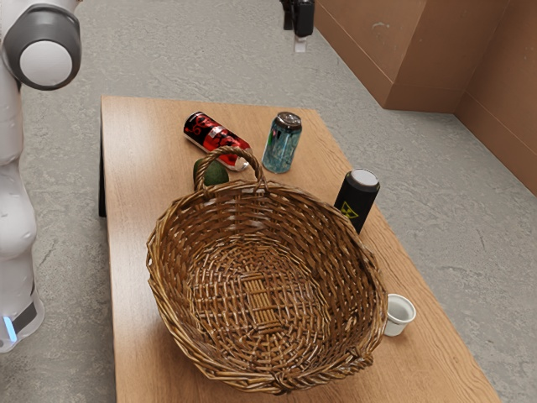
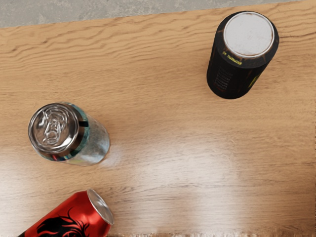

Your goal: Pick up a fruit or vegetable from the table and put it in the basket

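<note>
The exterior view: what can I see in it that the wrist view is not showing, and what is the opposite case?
Exterior view's own: the white arm, the gripper, the dark green fruit or vegetable, the basket's woven inside, the small white cup and the brown walls.

Wrist view's own: the pull tab of the teal can, and small yellow lettering near the black can's top.

Both: these two upright cans, the red can lying down, the wooden table and grey floor.

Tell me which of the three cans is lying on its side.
The red and black can lies on its side; the teal can and the white-topped black can stand upright.
</note>
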You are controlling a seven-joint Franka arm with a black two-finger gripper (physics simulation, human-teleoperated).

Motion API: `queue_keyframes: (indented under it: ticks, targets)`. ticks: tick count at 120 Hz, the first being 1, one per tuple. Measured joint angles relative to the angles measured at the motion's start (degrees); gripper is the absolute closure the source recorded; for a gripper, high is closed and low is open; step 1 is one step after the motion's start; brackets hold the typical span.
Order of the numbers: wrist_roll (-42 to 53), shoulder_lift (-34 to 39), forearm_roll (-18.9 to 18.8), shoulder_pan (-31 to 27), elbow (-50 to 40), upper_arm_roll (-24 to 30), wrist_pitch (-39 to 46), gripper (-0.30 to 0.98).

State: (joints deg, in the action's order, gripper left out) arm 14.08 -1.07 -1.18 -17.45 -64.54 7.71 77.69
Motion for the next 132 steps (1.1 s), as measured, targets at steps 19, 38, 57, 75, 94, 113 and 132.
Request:
queue_keyframes:
  ticks: [19, 38, 57, 75, 94, 113, 132]
  targets:
    - [0.91, -1.96, -0.02, 3.18, -1.13, 0.37, -0.4, 0.0]
    - [-5.03, -2.37, 0.36, 8.21, -5.17, 0.39, -4.67, 0.0]
    - [-15.43, -5.74, -0.01, 7.65, -5.99, -0.41, -8.48, 0.0]
    - [-26.9, -6.46, -3.84, 7.19, -7.79, -0.03, -6.42, 0.0]
    - [-38.59, 4.96, -3.26, 9.29, -24.2, -2.07, 0.87, 0.0]
    - [-50.22, 13.14, -2.68, 7.18, -36.15, -3.91, 6.71, 0.0]
    - [-61.54, 18.57, -0.9, 7.11, -46.36, -3.66, 11.36, 0.0]
